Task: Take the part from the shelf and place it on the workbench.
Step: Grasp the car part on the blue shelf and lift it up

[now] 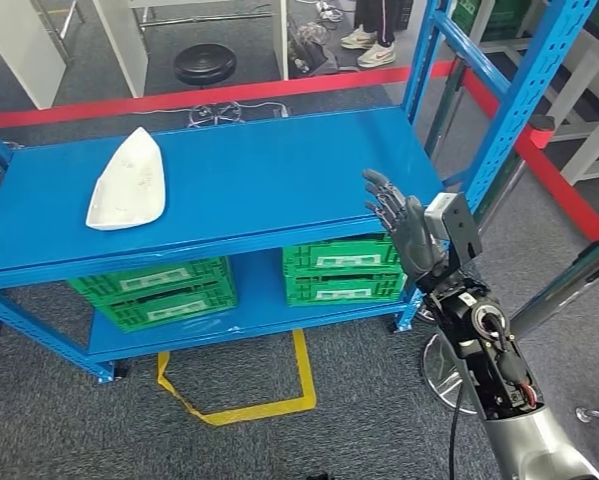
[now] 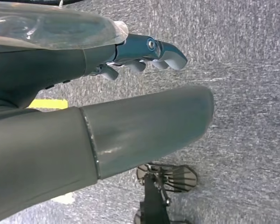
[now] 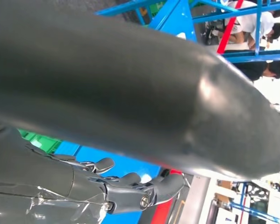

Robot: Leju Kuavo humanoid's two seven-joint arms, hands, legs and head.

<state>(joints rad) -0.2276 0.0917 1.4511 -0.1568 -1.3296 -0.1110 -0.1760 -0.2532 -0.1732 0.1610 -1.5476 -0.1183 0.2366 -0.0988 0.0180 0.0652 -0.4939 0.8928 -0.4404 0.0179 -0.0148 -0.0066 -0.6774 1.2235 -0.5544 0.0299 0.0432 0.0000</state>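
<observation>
A white, leaf-shaped part (image 1: pixel 128 181) lies flat on the left half of the blue shelf top (image 1: pixel 266 170). My right hand (image 1: pixel 402 222) is raised at the shelf's front right corner, fingers spread and holding nothing, well to the right of the part. In the right wrist view the right hand (image 3: pixel 131 186) has its fingers stretched out over the blue shelf. My left hand (image 2: pixel 141 53) hangs over grey carpet in the left wrist view, fingers extended and holding nothing.
Four green crates (image 1: pixel 160 290) (image 1: pixel 343 270) sit on the lower shelf. Blue shelf uprights (image 1: pixel 507 100) rise at the right. Yellow tape (image 1: pixel 235 400) marks the carpet in front. A black stool (image 1: pixel 204 64) and a person's feet (image 1: pixel 368 45) are behind the shelf.
</observation>
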